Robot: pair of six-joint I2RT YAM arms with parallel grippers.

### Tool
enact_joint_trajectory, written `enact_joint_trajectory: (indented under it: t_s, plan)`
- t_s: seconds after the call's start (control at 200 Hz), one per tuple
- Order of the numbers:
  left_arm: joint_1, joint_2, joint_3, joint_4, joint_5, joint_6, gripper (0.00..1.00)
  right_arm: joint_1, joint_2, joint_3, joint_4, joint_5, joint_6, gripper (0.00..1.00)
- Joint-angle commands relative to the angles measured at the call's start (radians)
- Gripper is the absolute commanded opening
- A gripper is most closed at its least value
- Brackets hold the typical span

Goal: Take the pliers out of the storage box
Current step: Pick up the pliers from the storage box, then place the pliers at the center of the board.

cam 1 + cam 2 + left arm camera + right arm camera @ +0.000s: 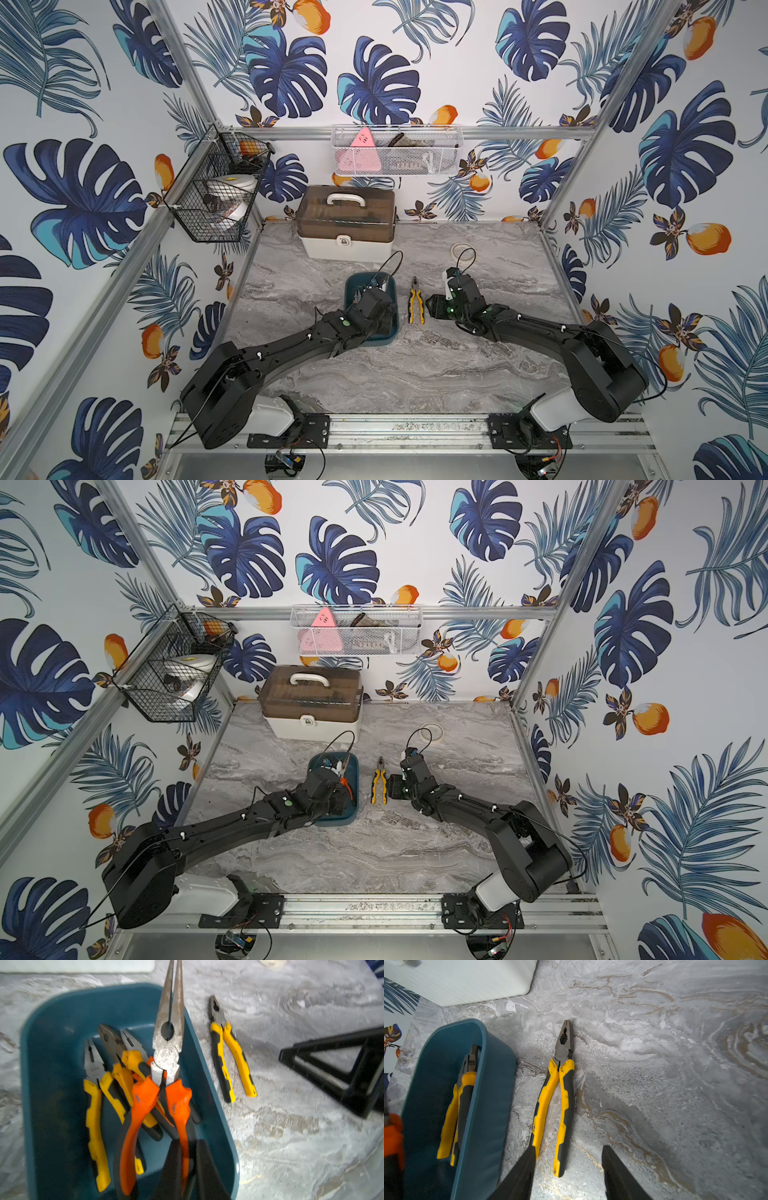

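The storage box (352,283) (352,769) (62,1022) (488,1105) is a dark teal tray at mid-table. Three yellow-black pliers (93,1093) lie inside it. My left gripper (188,1167) is over the tray, shut on one handle of the orange-handled long-nose pliers (168,1051) (345,785). Their nose is tilted up above the tray's rim. Another pair of yellow-black pliers (415,305) (379,785) (230,1059) (560,1093) lies on the table just right of the tray. My right gripper (569,1147) (432,309) stands open at their handle ends, holding nothing.
A white case with a brown lid (347,224) stands behind the tray. A roll of tape (461,249) lies at the back right. Two wire baskets (216,187) (395,151) hang on the walls. Marble tabletop (415,374) stretches toward the front.
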Motion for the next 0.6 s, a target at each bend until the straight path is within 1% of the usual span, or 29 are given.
enact_joint_trajectory:
  t_s: [0.0,0.055,0.105,0.185,0.265,0.4,0.485,0.59]
  plan:
    - [0.0,-0.057,-0.066,0.214,0.079,0.082,0.0,0.001,-0.029,-0.013,0.018,-0.03,-0.005,0.55]
    - [-0.001,-0.086,-0.114,0.288,0.12,0.09,0.0,0.002,-0.046,-0.014,0.009,-0.054,0.014,0.55]
    - [-0.002,-0.105,-0.15,0.336,0.149,0.086,0.0,0.0,-0.058,-0.013,0.012,-0.109,0.039,0.55]
    - [-0.001,-0.116,-0.163,0.347,0.17,0.086,0.0,0.005,-0.071,-0.003,0.037,-0.219,0.093,0.55]
    - [-0.001,-0.109,-0.159,0.344,0.179,0.083,0.0,0.039,-0.073,-0.008,0.103,-0.304,0.165,0.55]
    - [-0.002,-0.089,-0.152,0.354,0.202,0.081,0.0,0.122,-0.052,-0.019,0.233,-0.331,0.268,0.58]
    - [-0.002,-0.092,-0.15,0.348,0.203,0.079,0.0,0.161,-0.03,-0.008,0.279,-0.318,0.291,0.59]
    - [-0.002,-0.107,-0.16,0.352,0.207,0.076,0.0,0.183,0.003,0.019,0.286,-0.304,0.301,0.59]
